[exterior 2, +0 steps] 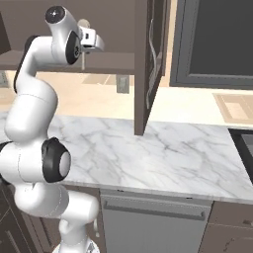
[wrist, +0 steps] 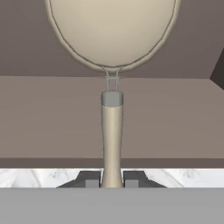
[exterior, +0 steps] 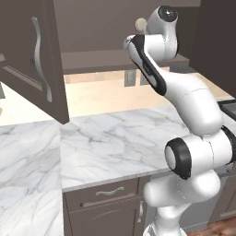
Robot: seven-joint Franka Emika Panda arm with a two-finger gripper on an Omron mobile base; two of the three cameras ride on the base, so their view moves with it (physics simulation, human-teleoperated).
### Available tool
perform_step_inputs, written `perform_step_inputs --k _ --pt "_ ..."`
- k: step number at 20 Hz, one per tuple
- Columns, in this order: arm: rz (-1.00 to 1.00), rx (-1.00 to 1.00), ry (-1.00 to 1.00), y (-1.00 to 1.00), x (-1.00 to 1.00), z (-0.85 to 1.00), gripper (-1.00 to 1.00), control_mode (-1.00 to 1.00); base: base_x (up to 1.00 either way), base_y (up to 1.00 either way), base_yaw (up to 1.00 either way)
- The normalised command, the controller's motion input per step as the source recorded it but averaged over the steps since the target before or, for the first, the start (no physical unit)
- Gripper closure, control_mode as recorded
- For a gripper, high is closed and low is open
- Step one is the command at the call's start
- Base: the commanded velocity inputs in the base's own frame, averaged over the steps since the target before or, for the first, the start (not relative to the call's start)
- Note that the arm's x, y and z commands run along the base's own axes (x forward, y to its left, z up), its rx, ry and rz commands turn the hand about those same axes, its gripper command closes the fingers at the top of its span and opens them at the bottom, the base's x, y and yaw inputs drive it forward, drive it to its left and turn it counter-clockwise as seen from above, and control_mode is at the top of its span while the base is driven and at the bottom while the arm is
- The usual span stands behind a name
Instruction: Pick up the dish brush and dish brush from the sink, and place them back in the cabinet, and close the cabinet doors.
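The gripper is clamped on the thin handle of the cream brush, fingers tight on both sides, and holds it up at the mouth of the open cabinet, its round head pointing up over the bare shelf. The step in hand looks like the putting away of this brush. The next move calls for reaching further in, lowering the brush until it rests on the shelf, then parting the fingers and backing straight out without catching the head. One brush is to be seen; where the other one lies I cannot tell. Two doors stand open, the left door and the right door, so both are yet to be shut.
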Motion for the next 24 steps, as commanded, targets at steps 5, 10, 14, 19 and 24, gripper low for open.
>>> perform_step_inputs --k 5,10,14,19,24 --pt "0.00 0.00 0.00 0.04 0.39 -0.10 1.00 -1.00 0.00 0.00 0.00" --pt "0.00 0.00 0.00 0.04 0.32 -0.18 1.00 -1.00 0.00 0.00 0.00" --pt "0.00 -0.01 -0.01 0.06 0.31 -0.12 1.00 -1.00 0.00 0.00 0.00" --pt "0.00 0.00 -0.01 0.04 0.29 -0.11 1.00 -1.00 0.00 0.00 0.00" --pt "0.00 0.00 0.00 0.00 0.33 -0.03 1.00 -1.00 0.00 0.00 0.00"
